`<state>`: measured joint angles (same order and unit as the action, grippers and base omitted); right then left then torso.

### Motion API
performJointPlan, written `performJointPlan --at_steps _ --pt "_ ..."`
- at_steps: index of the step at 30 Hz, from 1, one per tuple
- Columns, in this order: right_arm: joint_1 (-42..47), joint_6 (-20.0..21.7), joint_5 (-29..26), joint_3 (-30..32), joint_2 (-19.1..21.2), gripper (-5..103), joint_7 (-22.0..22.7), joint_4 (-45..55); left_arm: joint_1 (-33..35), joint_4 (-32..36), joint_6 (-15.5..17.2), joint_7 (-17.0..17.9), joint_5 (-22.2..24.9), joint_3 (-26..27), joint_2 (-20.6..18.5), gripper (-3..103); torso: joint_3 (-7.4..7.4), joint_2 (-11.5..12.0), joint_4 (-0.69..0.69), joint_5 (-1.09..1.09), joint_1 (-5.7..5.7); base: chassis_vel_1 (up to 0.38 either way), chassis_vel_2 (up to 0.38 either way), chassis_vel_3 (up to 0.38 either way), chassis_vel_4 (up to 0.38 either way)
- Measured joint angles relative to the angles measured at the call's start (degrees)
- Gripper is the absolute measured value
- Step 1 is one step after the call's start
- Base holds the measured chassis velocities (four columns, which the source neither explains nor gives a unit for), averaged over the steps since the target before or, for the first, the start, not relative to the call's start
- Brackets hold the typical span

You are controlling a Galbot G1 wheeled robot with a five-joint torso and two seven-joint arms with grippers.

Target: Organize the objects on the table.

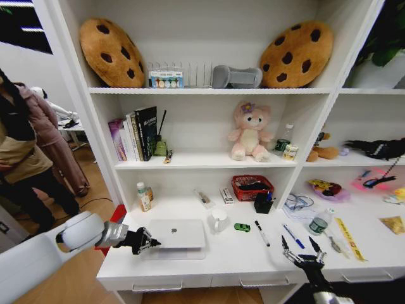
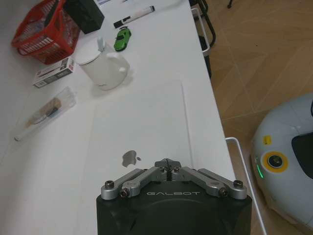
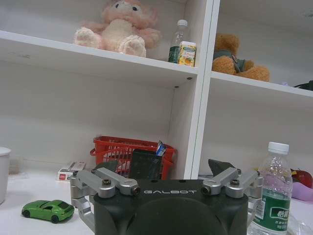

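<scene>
In the head view, the left gripper (image 1: 150,243) sits at lower left, its fingers drawn together at the left edge of the partly open silver laptop (image 1: 177,234), which lies on the white table (image 1: 221,266). Right of the laptop stand a white mug (image 1: 218,220), the green toy car (image 1: 242,227), a black marker (image 1: 262,233) and a blue marker (image 1: 293,236). The right gripper (image 1: 302,252) hovers at lower right, fingers spread, holding nothing.

In the left wrist view, the left gripper (image 2: 167,166) at bottom centre has its fingertips meeting over the laptop lid (image 2: 142,127); it does not grip the lid. The car (image 2: 122,38) lies at upper centre.

In the right wrist view, the right gripper (image 3: 168,191) is wide open and empty, the car (image 3: 47,210) at lower left.
</scene>
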<state>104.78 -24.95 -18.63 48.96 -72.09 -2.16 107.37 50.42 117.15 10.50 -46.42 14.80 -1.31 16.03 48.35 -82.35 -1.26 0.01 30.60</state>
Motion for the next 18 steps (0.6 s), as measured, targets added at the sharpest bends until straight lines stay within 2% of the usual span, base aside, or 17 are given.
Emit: performJointPlan --at_steps 1,2,4,5,7,8,9,10,11,13,14,15,16,17,18 --pt "0.16 0.0 -0.02 0.17 -0.02 100 0.0 0.16 -0.13 -0.41 0.15 1.64 0.94 0.33 0.06 0 0.0 0.0 0.0 -0.03 0.0 0.0 0.0 0.0 0.0" --pt "0.16 0.0 -0.02 0.17 -0.02 100 0.0 0.16 -0.13 -0.41 0.15 1.64 0.94 0.33 0.06 0 0.0 0.0 0.0 -0.03 0.0 0.0 0.0 0.0 0.0" --pt "0.37 -0.01 -0.16 0.48 -0.03 100 0.0 0.32 -0.12 -3.24 0.62 8.73 5.92 2.24 -0.94 0 0.0 0.0 0.0 -0.01 0.0 0.0 0.0 0.0 0.0" --pt "0.37 -0.01 -0.16 0.48 -0.03 100 0.0 0.32 -0.12 -3.24 0.62 8.73 5.92 2.24 -0.94 0 0.0 0.0 0.0 -0.01 0.0 0.0 0.0 0.0 0.0" --pt "0.23 0.02 -0.45 0.55 0.04 100 0.05 0.3 1.48 -6.35 0.35 12.54 9.08 5.51 -2.14 0 0.0 0.0 0.03 -0.02 0.01 0.0 0.0 0.0 0.0" --pt "0.23 0.02 -0.45 0.55 0.04 100 0.05 0.3 1.48 -6.35 0.35 12.54 9.08 5.51 -2.14 0 0.0 0.0 0.03 -0.02 0.01 0.0 0.0 0.0 0.0" --pt "0.17 0.09 -0.62 0.85 0.03 100 0.07 0.3 2.2 -8.3 0.01 15.1 12.16 7.33 -3.23 11 0.0 0.0 0.05 -0.01 0.0 0.0 0.0 0.0 0.0" --pt "0.34 0.09 -0.79 1.32 -0.15 100 0.08 0.3 2.17 -9.5 -0.04 16.77 14.69 7.98 -3.73 16 0.0 0.0 0.07 0.0 0.01 0.0 0.0 0.0 0.0" --pt "0.34 0.09 -0.79 1.32 -0.15 100 0.08 0.3 2.17 -9.5 -0.04 16.77 14.69 7.98 -3.73 16 0.0 0.0 0.07 0.0 0.01 0.0 0.0 0.0 0.0" --pt "0.95 0.08 -1.5 2.63 -0.8 100 0.09 0.3 1.75 -11.52 0.04 19.93 20.25 8.91 -4.33 16 0.0 0.0 0.0 -0.02 0.01 0.0 0.0 0.0 0.0" --pt "1.02 0.08 -1.75 3.15 -0.96 100 0.1 0.31 1.75 -12.18 0.06 21.76 22.56 9.2 -4.52 27 0.01 0.0 0.0 -0.02 0.01 0.0 0.0 0.0 0.0" --pt "1.02 0.08 -1.75 3.15 -0.96 100 0.1 0.31 1.75 -12.18 0.06 21.76 22.56 9.2 -4.52 27 0.01 0.0 0.0 -0.02 0.01 0.0 0.0 0.0 0.0" --pt "1.22 0.08 -2.0 3.91 -1.27 100 0.12 0.35 1.71 -13.07 0.28 24.94 25.57 9.51 -4.31 32 0.01 0.0 0.01 0.01 0.0 0.0 0.0 0.0 0.0" --pt "1.17 0.26 -2.18 4.15 -1.32 100 0.16 0.44 2.24 -13.45 0.69 29.8 28.78 10.17 -3.64 38 0.0 0.0 0.0 -0.02 0.0 0.0 0.0 0.0 0.0" --pt "1.05 0.44 -2.24 4.18 -1.28 100 0.19 0.5 2.69 -13.54 0.91 32.21 30.29 10.52 -3.24 43 0.0 0.0 0.01 -0.02 0.0 0.0 0.0 0.0 0.0"
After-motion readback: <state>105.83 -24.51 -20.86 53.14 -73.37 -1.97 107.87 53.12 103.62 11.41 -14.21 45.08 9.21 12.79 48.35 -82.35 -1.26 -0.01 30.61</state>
